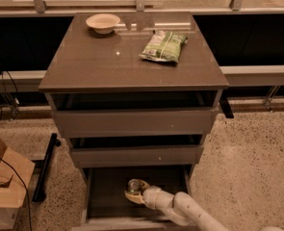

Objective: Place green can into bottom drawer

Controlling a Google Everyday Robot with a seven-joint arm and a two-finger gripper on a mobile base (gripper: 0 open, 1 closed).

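Note:
The bottom drawer (pixel 103 196) is pulled open at the foot of the cabinet, a shallow dark tray. My gripper (pixel 134 192) reaches into it from the lower right on a white arm. It is opening around the green can (pixel 134 186), of which I see mainly the silver top; the can stands upright low inside the drawer, near its middle. Whether the can touches the drawer floor I cannot tell.
A flat green snack bag (pixel 164 45) and a pale bowl (pixel 103 23) lie on the cabinet top (pixel 108 66). The two upper drawers (pixel 132 124) stand slightly open. A cardboard box (pixel 4 186) and a black bar (pixel 45 167) are on the floor at left.

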